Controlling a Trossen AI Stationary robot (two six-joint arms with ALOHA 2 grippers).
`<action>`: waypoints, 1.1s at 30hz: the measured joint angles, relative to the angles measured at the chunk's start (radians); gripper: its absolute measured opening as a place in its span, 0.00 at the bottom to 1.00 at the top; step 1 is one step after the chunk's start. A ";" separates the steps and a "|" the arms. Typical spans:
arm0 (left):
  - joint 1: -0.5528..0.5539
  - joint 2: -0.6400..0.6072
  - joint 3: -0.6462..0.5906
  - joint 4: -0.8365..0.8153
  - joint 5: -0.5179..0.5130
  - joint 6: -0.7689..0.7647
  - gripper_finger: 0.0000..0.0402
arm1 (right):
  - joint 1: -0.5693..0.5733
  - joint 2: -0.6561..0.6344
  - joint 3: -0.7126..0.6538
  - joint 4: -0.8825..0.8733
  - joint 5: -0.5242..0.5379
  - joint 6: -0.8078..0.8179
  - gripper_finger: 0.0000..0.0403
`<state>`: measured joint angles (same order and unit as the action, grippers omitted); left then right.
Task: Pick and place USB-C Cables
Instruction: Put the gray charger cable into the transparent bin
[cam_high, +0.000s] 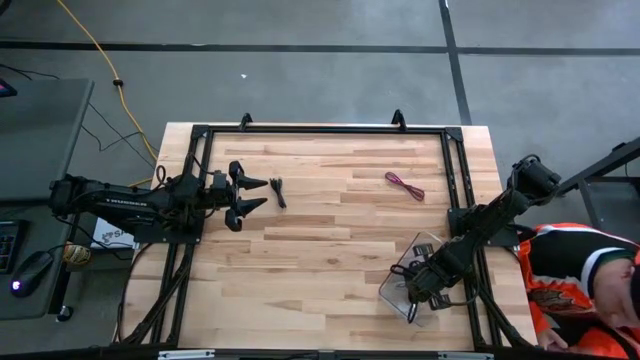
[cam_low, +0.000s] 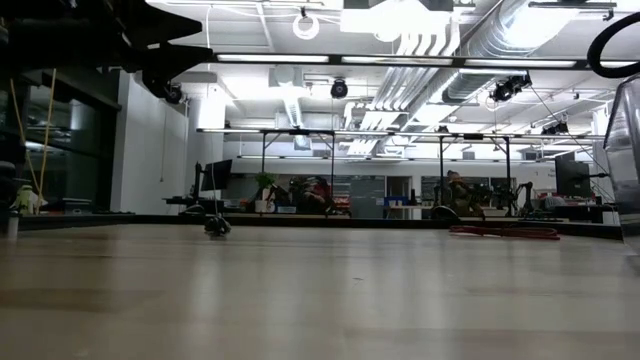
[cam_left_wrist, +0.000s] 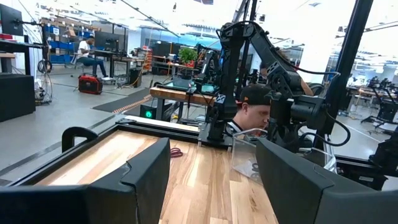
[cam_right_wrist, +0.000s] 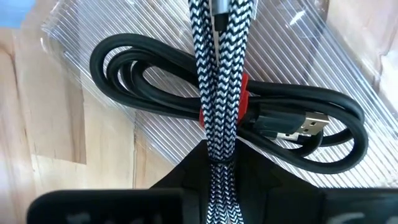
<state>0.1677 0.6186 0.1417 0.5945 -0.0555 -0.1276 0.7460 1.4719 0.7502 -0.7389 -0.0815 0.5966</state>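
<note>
My right gripper (cam_high: 415, 288) is shut on the silver-grey braided cable (cam_right_wrist: 217, 81), over a clear ribbed tray (cam_high: 400, 290) at the table's near right. A black cable bundle with a red tie (cam_right_wrist: 149, 81) lies in the tray (cam_right_wrist: 81, 31) under it. My left gripper (cam_high: 262, 193) is open and empty at the table's left. Its fingers (cam_left_wrist: 134, 180) point toward a small black cable (cam_high: 278, 192) lying just ahead of them; this cable also shows in the low view (cam_low: 217, 226). A pinkish-red cable (cam_high: 405, 185) lies at the far right and shows in the low view (cam_low: 505, 232). My right gripper (cam_right_wrist: 217, 186) pinches the braided cable's doubled strands (cam_right_wrist: 219, 152) between its two fingers, coming from above. The bundle runs on from the fingers down across the black-and-red cable in the tray. I cannot tell whether it touches that cable.
A black frame (cam_high: 455, 180) runs around the table top. A person in orange and black (cam_high: 580, 270) sits off the table's right near corner. A yellow cord (cam_high: 100, 55) lies on the floor beyond the far left. Bare wood (cam_high: 330, 250) lies between the arms.
</note>
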 joint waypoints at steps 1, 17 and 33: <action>0.000 0.000 0.000 0.000 0.000 0.000 0.54 | 0.000 0.000 0.000 0.000 0.001 0.005 0.13; 0.000 0.000 0.000 0.000 0.000 0.000 0.54 | 0.000 0.000 0.002 -0.011 0.021 0.115 0.18; 0.000 0.000 0.000 0.000 0.000 0.000 0.54 | 0.000 0.000 0.002 -0.018 0.047 0.127 0.47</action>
<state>0.1680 0.6186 0.1417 0.5941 -0.0558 -0.1276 0.7456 1.4719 0.7517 -0.7566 -0.0349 0.7241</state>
